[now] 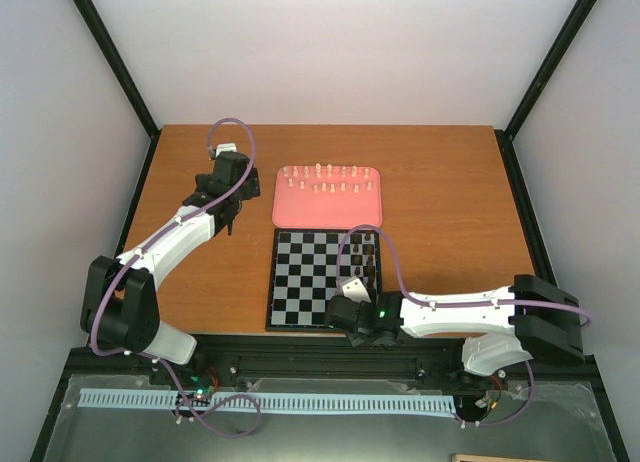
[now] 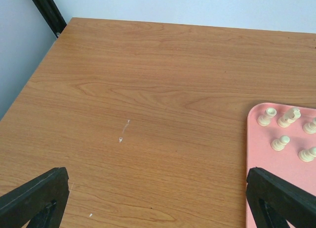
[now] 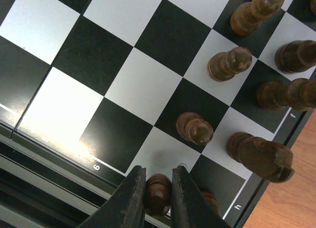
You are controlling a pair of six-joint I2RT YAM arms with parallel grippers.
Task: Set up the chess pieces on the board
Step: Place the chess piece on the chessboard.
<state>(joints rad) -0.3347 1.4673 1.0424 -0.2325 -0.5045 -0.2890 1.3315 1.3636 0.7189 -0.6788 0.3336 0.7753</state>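
The board (image 1: 300,282) lies near the table's front edge, with dark chess pieces (image 1: 365,257) grouped on its right side. My right gripper (image 1: 352,294) hangs over the board's near right corner. In the right wrist view it (image 3: 158,176) is shut on a dark pawn (image 3: 158,191), held just above a white square by the edge. Other dark pieces (image 3: 195,128) stand close by on the squares beyond. The cream chess pieces (image 1: 330,180) stand on the pink tray (image 1: 290,212). My left gripper (image 1: 228,222) is open over bare table, left of the tray.
In the left wrist view the tray's corner (image 2: 256,154) with a few cream pieces (image 2: 280,142) lies at the right, and wooden table (image 2: 148,90) fills the rest. Black frame posts (image 1: 120,72) stand at the table's back corners.
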